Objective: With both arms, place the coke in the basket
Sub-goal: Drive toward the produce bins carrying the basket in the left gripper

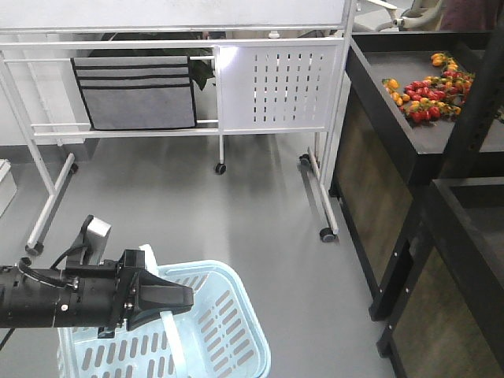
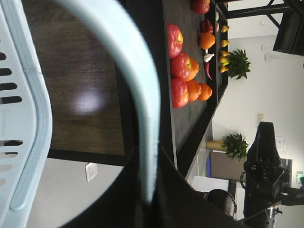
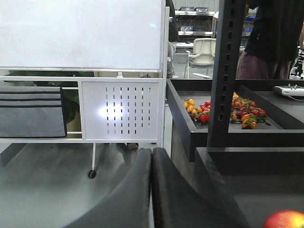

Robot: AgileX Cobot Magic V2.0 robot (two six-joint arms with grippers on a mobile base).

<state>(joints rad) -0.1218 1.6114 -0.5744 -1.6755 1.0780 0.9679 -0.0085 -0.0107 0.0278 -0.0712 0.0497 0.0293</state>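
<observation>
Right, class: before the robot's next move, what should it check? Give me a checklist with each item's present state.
1. Left fingers gripping the handle of the basket: ok, shut on it in the left wrist view.
2. Right fingers free to pick: ok, closed together with nothing between them.
3. Coke can located: not ok, no can shows in any view.
4. Basket inside free for the can: cannot tell, the left arm hides part of it.
5. Right arm's position relative to the basket: cannot tell, it is not in the front view.
</observation>
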